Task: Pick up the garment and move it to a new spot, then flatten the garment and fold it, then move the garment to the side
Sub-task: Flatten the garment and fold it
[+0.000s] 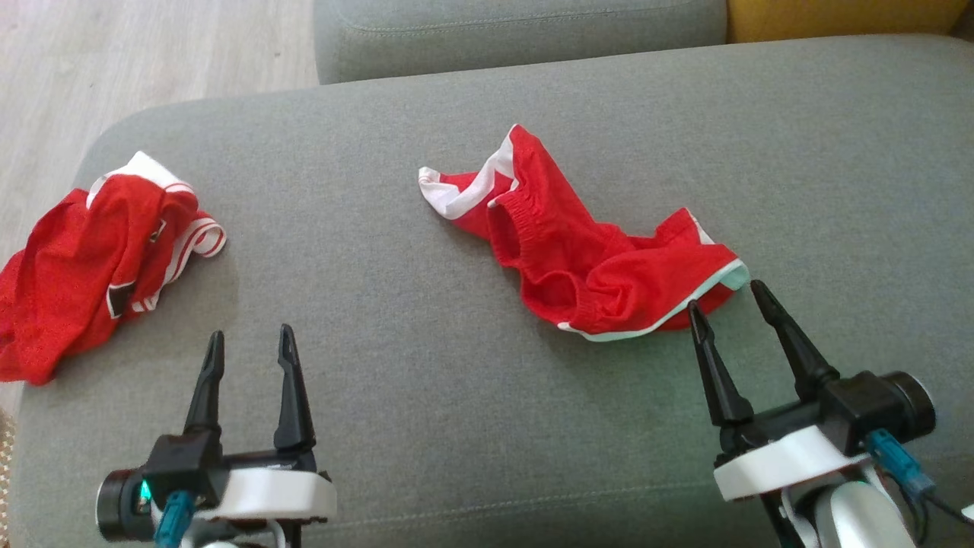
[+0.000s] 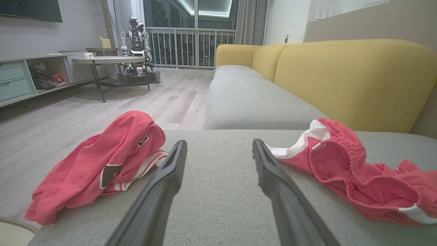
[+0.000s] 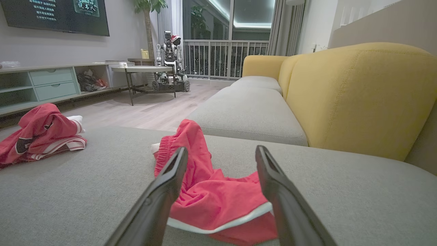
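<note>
While both stand spread wide and empty, left gripper (image 1: 251, 332) hovers over the sofa cushion (image 1: 396, 365) | right gripper (image 1: 724, 294) has its tips at the hem of the crumpled red shorts (image 1: 593, 262), mid-cushion | step: first pickup, likely | next: straddle hem, pinch, lift.

The seat (image 1: 456, 380) is grey woven cloth, matt and slightly coarse. The shorts (image 1: 593, 266) are thin red cloth, soft and creased, with smooth white trim and a gathered elastic waistband. The shirt (image 1: 76, 281) is red cloth of a fine, mesh-like weave. The left gripper (image 1: 251, 332) and right gripper (image 1: 724, 294) have dark matt plastic fingers. The floor (image 1: 114, 53) is pale, smooth wood.
</note>
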Controlling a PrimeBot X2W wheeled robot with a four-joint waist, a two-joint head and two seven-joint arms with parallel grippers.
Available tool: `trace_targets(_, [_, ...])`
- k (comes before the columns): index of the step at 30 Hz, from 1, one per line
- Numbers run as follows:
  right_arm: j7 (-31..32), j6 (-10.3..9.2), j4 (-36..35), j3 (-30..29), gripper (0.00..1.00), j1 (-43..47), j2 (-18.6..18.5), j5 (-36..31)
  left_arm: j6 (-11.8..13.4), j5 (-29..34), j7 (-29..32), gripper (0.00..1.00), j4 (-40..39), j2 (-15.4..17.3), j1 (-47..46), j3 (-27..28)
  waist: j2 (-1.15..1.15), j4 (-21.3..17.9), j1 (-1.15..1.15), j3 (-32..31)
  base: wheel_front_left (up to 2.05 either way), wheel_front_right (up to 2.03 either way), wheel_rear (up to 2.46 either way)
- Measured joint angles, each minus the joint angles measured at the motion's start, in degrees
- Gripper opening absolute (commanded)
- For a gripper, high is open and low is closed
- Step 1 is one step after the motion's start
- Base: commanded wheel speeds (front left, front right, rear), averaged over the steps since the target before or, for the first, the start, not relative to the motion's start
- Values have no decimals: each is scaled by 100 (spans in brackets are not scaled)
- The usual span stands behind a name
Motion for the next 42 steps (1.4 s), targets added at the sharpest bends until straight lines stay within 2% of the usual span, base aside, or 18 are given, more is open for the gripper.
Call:
trace_targets(7, [0, 0, 0, -1, 100, 58, 1, 0, 5, 1, 0, 100, 53, -1, 8, -11, 0, 29, 0, 16, 0, 0, 0])
trace_targets(12, [0, 0, 0, 12, 100, 54, 2, 0, -719, 201, -1, 100, 446, 19, -15, -445, 0, 7, 0, 50, 0, 0, 0])
trace_targets(15, [0, 0, -7, 35, 100, 46, 3, 0, -1310, 331, 0, 100, 892, 102, -172, -900, 0, -49, 0, 103, 0, 0, 0])
trace_targets(19, [0, 0, -41, 54, 100, 12, 4, 0, -1625, 664, 0, 100, 1405, 257, -757, -1459, 0, -169, 0, 223, 0, 0, 0])
trace_targets(24, [0, 0, -87, 55, 100, -180, 5, -1, -1744, 907, 0, 100, 1904, 312, -1670, -2081, 0, -410, 0, 432, 0, 0, 0])
trace_targets(30, [0, 0, -159, 36, 100, -310, 5, -1, -1777, 880, 0, 100, 2617, 430, -2297, -2595, 0, -758, 0, 693, 0, 0, 0])
trace_targets(35, [0, 0, -185, 27, 100, -414, 5, 1, -1777, 806, 0, 100, 2786, 579, -2661, -2795, 0, -1042, 0, 851, 0, 0, 0])
trace_targets(42, [0, 0, -187, 55, 100, -433, 5, 98, -1775, 800, 0, 100, 2903, 677, -2703, -2883, 0, -1329, 0, 939, 0, 0, 0])
